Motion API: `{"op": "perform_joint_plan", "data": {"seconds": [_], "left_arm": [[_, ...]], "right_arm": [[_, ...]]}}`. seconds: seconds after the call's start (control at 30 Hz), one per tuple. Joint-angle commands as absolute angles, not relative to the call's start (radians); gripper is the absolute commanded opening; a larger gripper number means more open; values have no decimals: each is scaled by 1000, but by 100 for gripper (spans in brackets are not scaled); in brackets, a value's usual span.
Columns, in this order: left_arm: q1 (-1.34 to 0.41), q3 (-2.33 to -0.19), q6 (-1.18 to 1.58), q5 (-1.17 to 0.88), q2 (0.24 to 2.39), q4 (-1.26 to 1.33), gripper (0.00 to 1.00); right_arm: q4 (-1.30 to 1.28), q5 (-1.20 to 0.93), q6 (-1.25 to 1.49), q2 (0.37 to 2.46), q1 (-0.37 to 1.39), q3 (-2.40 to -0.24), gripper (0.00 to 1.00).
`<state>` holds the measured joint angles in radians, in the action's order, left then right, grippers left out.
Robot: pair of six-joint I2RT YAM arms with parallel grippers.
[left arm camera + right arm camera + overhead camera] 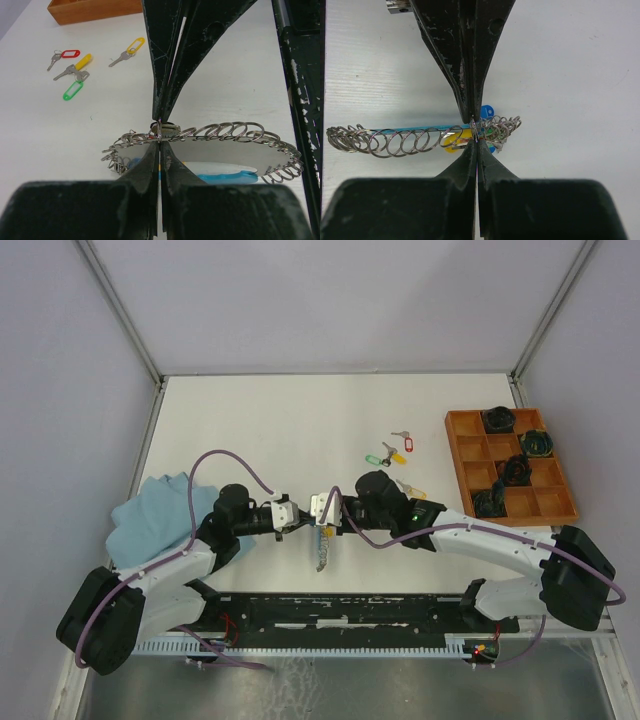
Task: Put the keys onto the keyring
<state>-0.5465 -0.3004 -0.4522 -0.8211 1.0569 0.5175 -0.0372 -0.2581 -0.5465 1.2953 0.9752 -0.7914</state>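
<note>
Keyring (215, 134) clamped by left tool (159, 147) and right tool (476, 145); keys (77, 67) lie well clear.

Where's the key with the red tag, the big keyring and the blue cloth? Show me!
Red-tag key (70, 53): left wrist view, on its red tag.
Keyring (227, 131): left wrist view, on its row of small wire loops.
Blue cloth (150, 512): top view, on its middle folds.

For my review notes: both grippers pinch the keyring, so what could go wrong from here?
The left gripper and right gripper pinch the thin keyring by fingertips only; it might slip. The loose keys lie away on the table, so one gripper must likely let go, and the ring could sag or twist.
</note>
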Motion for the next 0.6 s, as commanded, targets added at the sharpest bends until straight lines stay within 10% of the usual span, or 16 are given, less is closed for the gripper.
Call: {"op": "perform_joint_plan", "data": {"seconds": [0.0, 0.57], "left_arm": [[-553, -323, -434, -856, 1029, 565, 3], [-552, -298, -396, -842, 1041, 639, 3]], "right_arm": [[38, -304, -538, 1294, 987, -860, 1], [-72, -304, -559, 1217, 961, -837, 33]]}}
